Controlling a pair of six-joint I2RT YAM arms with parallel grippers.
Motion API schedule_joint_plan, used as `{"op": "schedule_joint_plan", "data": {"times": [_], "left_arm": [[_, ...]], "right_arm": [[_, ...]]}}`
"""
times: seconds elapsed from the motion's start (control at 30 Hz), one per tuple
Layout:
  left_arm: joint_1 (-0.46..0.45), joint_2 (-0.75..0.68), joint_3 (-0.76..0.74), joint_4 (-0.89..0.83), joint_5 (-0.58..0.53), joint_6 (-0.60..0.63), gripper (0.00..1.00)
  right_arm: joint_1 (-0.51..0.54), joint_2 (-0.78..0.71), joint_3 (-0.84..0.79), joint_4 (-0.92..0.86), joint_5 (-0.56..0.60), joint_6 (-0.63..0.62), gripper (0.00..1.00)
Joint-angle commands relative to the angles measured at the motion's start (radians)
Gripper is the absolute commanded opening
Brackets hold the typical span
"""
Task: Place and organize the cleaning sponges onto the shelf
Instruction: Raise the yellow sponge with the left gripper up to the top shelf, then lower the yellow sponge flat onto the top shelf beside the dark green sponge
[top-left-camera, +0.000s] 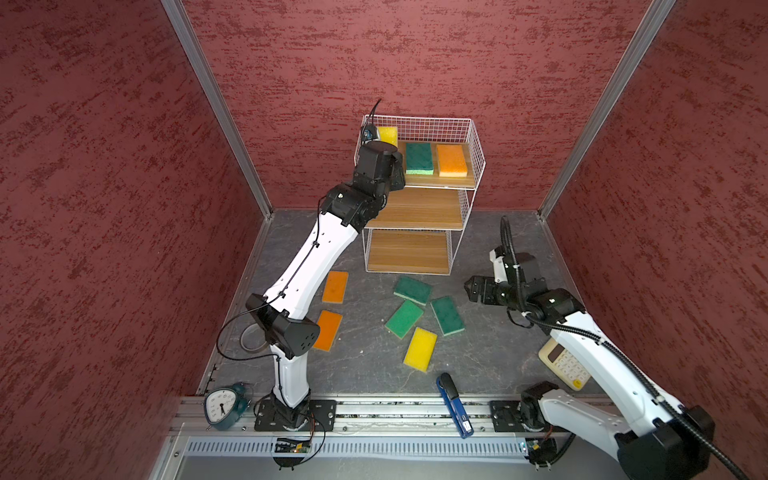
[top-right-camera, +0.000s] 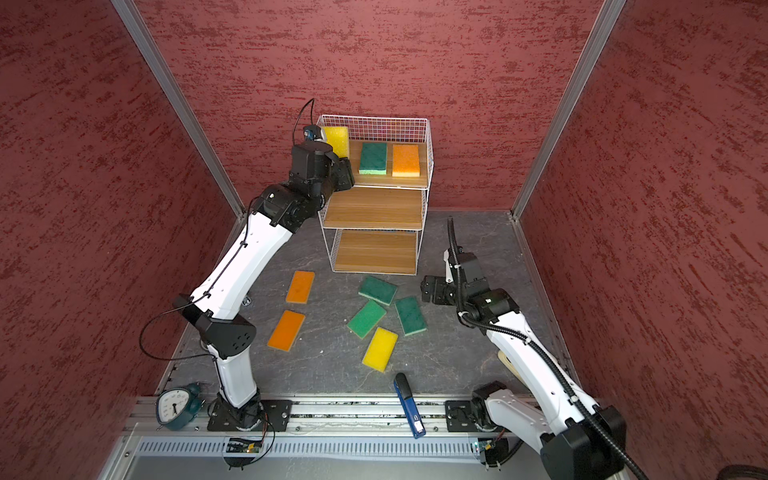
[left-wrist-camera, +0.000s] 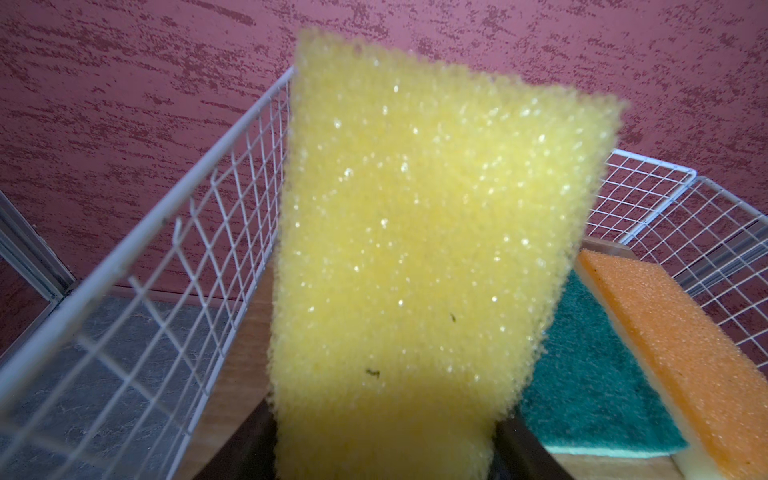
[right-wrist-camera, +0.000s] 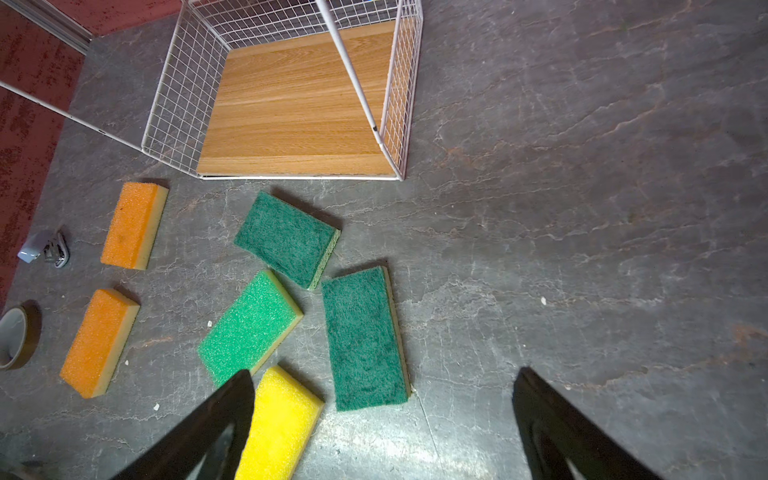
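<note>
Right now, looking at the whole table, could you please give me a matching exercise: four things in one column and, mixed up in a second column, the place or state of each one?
Things:
1. left tool
2. right tool
3. blue stapler
4. clock

Places or states:
a. lies across the front rail
b. wide open, holding nothing
c. sits beside the left arm's base
d. has a yellow sponge in it, at the top of the shelf

Pairs: 1-d, 2-b, 3-a, 4-c.
</note>
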Motion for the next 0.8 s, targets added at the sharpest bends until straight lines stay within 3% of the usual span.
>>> {"op": "schedule_joint_plan", "data": {"times": [0.0, 0.77], "left_arm": [[0.004, 0.008, 0.019, -0.039, -0.017, -0.001, 0.68], [0.007, 0.018, 0.055, -0.084, -0.019, -0.068, 0.79]], "right_arm": [[-0.011, -0.002, 0.013, 0.031, -0.012, 0.006, 0.98], [-0.009, -0.011, -0.031, 0.058, -0.035, 0.033, 0.97]]}}
